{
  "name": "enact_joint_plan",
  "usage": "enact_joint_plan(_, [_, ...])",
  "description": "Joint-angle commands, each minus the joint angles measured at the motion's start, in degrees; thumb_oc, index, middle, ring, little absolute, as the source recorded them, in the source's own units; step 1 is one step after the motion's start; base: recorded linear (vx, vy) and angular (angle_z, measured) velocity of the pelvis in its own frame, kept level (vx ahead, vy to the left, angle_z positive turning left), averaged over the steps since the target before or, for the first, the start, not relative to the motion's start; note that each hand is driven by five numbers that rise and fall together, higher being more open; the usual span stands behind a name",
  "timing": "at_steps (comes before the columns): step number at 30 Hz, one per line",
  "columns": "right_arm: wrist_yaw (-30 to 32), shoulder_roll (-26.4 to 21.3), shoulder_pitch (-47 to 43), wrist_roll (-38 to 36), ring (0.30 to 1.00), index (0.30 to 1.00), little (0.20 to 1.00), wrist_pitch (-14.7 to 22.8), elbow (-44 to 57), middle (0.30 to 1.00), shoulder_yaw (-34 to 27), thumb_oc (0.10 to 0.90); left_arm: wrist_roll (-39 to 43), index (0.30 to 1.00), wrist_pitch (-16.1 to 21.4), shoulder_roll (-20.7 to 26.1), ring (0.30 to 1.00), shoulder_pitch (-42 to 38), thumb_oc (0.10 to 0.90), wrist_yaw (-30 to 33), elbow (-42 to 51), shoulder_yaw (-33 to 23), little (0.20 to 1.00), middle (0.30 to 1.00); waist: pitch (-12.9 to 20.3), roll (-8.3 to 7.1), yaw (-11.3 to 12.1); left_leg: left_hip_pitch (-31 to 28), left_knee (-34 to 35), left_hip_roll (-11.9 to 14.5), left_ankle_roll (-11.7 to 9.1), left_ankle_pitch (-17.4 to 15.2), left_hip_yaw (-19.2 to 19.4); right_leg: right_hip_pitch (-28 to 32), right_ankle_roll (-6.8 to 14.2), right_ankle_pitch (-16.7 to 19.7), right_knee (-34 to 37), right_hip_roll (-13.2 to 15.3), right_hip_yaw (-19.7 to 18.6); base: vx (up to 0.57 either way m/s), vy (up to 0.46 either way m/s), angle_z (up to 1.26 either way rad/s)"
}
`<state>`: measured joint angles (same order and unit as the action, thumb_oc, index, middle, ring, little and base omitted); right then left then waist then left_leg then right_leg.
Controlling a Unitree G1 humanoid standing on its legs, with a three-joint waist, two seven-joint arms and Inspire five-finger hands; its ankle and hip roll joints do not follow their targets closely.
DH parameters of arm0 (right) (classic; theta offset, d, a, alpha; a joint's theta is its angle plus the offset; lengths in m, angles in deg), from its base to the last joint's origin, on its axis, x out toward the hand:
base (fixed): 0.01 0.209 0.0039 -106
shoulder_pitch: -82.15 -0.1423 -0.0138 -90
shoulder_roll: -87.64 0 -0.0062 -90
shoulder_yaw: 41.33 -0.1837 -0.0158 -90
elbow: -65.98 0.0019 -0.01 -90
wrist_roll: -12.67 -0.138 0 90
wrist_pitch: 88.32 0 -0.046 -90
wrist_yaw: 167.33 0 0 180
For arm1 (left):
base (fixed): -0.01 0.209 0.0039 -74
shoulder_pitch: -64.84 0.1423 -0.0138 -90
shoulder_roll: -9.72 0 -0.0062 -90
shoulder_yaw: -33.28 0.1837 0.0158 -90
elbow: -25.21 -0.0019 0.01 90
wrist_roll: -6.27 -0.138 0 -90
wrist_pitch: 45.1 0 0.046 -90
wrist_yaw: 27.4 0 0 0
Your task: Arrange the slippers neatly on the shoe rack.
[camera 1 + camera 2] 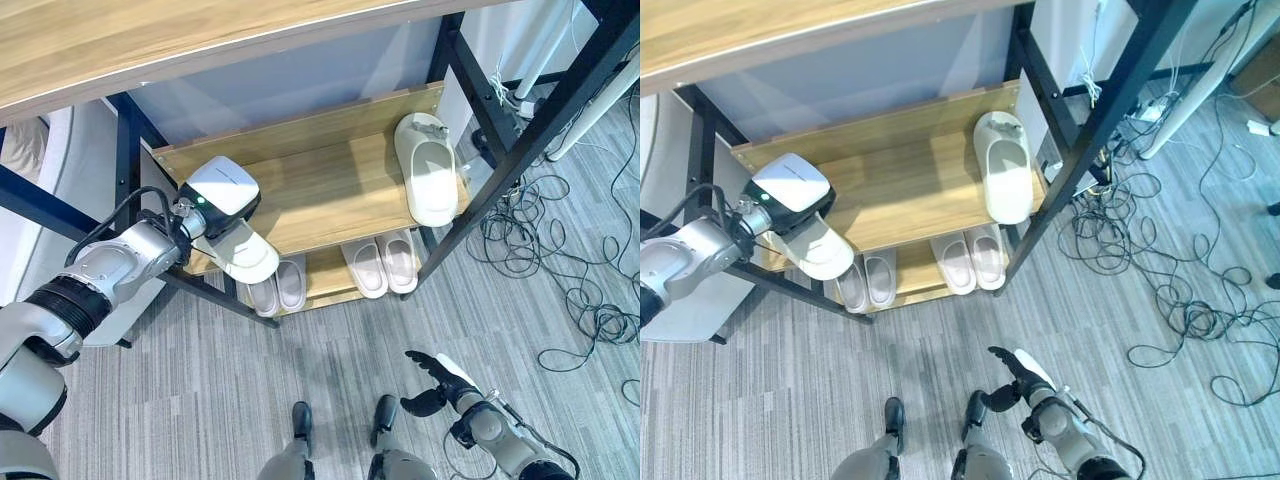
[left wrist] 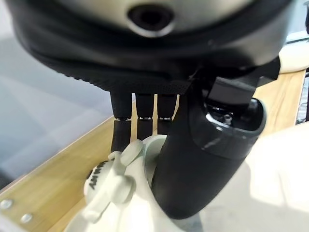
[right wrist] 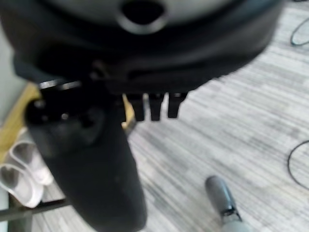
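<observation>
Left hand (image 1: 222, 200) is at the left front edge of the middle shelf (image 1: 330, 180) of the shoe rack (image 1: 480, 170), holding a white slipper (image 1: 243, 255). In the left wrist view the fingers (image 2: 137, 126) and thumb (image 2: 203, 164) are curled round that slipper (image 2: 270, 188), which lies directly under the palm; a small white charm (image 2: 108, 176) on its upper shows beside the thumb. From the head cameras, the held slipper overhangs the shelf's front edge, heel pointing outward and down.

Right hand (image 1: 437, 385) hangs low over the grey carpet (image 1: 250, 380), well apart from the rack, fingers relaxed and spread, holding nothing.

Count of slippers: six.
- One in the left hand.
- One white slipper (image 1: 427, 170) lying flat at the right end of the middle shelf, well apart from the held one.
- Four on the bottom shelf (image 1: 325, 275), in two pairs: left pair (image 1: 278, 290) just below the held slipper, right pair (image 1: 383, 263) beside it.

Loose cables (image 1: 560, 260) lie on the carpet right of the rack.
</observation>
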<state>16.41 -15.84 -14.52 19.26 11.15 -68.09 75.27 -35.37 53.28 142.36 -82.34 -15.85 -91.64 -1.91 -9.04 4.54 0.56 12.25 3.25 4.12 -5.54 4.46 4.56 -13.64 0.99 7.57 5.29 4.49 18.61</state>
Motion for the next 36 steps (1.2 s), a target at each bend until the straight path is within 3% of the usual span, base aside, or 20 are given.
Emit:
enact_joint_plan(1, [0.09,-1.76,2.01,-1.02,0.9,0.9,0.9,2.48,3.9,0.9,-1.27,0.8,2.9,0.3,-2.12,-1.22,0.3,-6.28,0.4,3.93,-1.22,-8.37,0.3,0.3,4.07,-0.57,0.52,4.17,1.75,-1.13,-2.23,3.19,-1.27,-0.13,8.44,-2.97,-0.29,3.69,-1.24,0.0,-0.031,0.0])
enact_joint_plan(14, [0.87,-1.83,3.56,-1.01,0.9,0.9,0.9,1.53,3.6,0.9,-2.83,0.8,9.34,0.3,-2.55,-9.97,0.3,-3.51,0.4,8.21,2.3,-16.67,0.3,0.3,3.46,0.79,-0.45,3.18,1.75,-1.07,-2.45,3.26,-0.77,0.52,8.15,-3.31,-0.29,3.72,-1.54,0.0,-0.005,-0.02])
enact_joint_plan(24, [1.22,-3.34,4.69,-1.64,0.9,0.9,0.9,1.22,4.42,0.9,-4.27,0.8,12.11,0.3,-3.29,-14.39,0.3,-7.77,0.4,10.68,-0.56,-16.34,0.3,0.3,2.74,2.09,-2.29,3.13,1.75,-0.93,-2.28,3.18,0.58,-0.45,8.28,-3.02,-0.29,3.65,-3.08,0.01,0.005,-0.1])
enact_joint_plan(36, [1.65,-5.19,5.06,-3.54,0.9,0.9,0.9,1.61,5.96,0.9,-5.52,0.8,14.44,0.3,-4.3,-15.97,0.3,-17.08,0.4,13.04,-8.58,-11.57,0.3,0.3,2.15,1.75,-4.74,4.04,1.75,-0.38,-2.04,3.15,1.93,-2.75,8.4,-2.18,-0.29,3.09,-5.11,0.03,-0.005,-0.15])
